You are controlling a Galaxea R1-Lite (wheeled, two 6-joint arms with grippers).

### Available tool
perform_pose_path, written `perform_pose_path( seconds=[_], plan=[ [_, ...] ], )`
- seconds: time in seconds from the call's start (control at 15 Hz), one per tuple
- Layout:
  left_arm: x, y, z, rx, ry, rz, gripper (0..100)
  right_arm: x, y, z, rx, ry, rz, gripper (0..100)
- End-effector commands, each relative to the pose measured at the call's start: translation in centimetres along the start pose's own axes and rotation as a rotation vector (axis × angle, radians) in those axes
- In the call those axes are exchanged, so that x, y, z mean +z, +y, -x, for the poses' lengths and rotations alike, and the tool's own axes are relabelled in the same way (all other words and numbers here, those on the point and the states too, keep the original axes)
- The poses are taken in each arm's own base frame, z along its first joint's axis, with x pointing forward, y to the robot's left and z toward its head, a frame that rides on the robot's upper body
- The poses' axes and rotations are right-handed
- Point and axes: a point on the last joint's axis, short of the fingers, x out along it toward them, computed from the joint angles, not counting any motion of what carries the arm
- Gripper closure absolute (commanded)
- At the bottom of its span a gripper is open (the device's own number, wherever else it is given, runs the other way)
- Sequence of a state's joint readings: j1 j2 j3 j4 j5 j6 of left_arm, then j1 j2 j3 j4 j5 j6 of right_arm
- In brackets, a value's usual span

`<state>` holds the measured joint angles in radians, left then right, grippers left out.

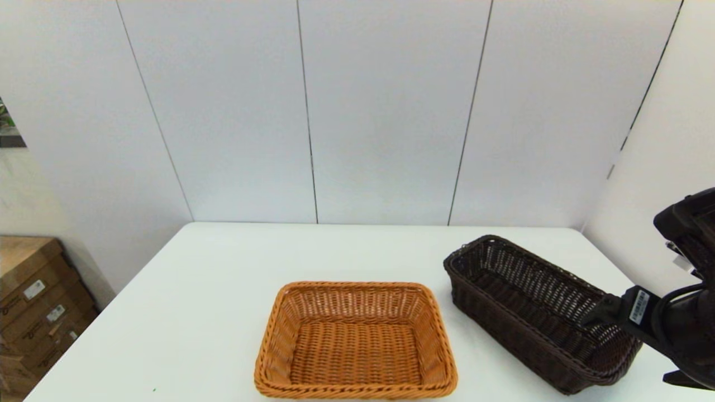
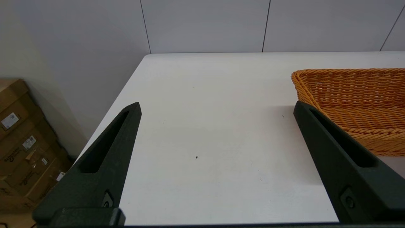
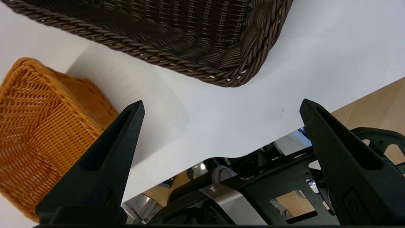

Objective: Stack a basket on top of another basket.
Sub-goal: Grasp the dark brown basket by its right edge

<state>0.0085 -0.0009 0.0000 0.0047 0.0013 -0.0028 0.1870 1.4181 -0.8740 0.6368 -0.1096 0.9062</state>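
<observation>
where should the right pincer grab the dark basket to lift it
Probably the braided rim of the dark basket at its near short end, coming from above. The rim is thin, and the open right pincer is near that corner.

Matte black right arm [image 1: 678,312] with a white barcode sticker [image 1: 639,306]; long tapered black fingers [image 3: 104,164] (slotted, one screw each)

The head camera looks forward and down over the white surface [image 1: 223,290] toward the panelled wall. The left wrist camera sits low and near the surface's left part, facing that wall. The right wrist camera hangs close above the near right edge, facing back toward the robot. All three views share the orange basket [image 1: 355,340] [image 2: 354,101] [image 3: 41,139].
</observation>
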Motion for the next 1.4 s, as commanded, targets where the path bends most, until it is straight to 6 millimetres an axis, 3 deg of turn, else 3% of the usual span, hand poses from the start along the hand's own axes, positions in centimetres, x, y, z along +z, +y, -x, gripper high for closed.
perform_pose_path(
  seconds=[0.07, 0.4, 0.87, 1.4],
  plan=[
    [0.0, 0.0, 0.0, -0.001, 0.001, 0.0, 0, 0.7, 0.0, -0.9, -0.069, -0.028, -0.024, 0],
    [0.0, 0.0, 0.0, -0.001, 0.001, 0.0, 0, 1.5, -0.3, -1.8, -0.147, -0.067, -0.052, 0],
    [0.0, 0.0, 0.0, -0.001, 0.001, 0.0, 0, 2.3, 0.9, -4.3, -0.16, -0.056, -0.057, 0],
    [0.0, 0.0, 0.0, -0.001, 0.001, 0.0, 0, 3.8, -0.2, -7.4, -0.229, -0.037, -0.132, 0]
  ],
)
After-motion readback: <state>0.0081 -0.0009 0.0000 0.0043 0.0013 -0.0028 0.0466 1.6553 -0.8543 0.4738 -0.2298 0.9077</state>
